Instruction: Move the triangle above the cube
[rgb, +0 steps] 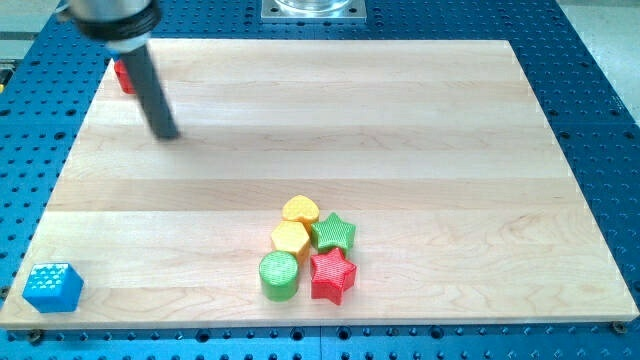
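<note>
- Hiding mostly behind the dark rod, a red block (123, 76) sits at the desk's far corner near the view's top left, at about 10 o'clock from the desk's middle; its shape cannot be made out, so whether it is the triangle I cannot tell.
- The blue cube (52, 288) lies at the view's bottom left corner of the desk (400, 120), at about 8 o'clock from the middle, well apart from everything else.
- My tip (167, 135) rests on the wood at roughly 5 o'clock from the red block, near it but apart from it, and at about 1 o'clock from the blue cube.
- No claw is fitted to this arm, only the rod, so an open or closed state cannot be told.
- A cluster sits toward 6 o'clock from the middle: a yellow heart (300, 209), a yellow hexagon (291, 239) just below it, a green star (334, 233) at their right, a green cylinder (279, 275) and a red star (332, 275) in front.
</note>
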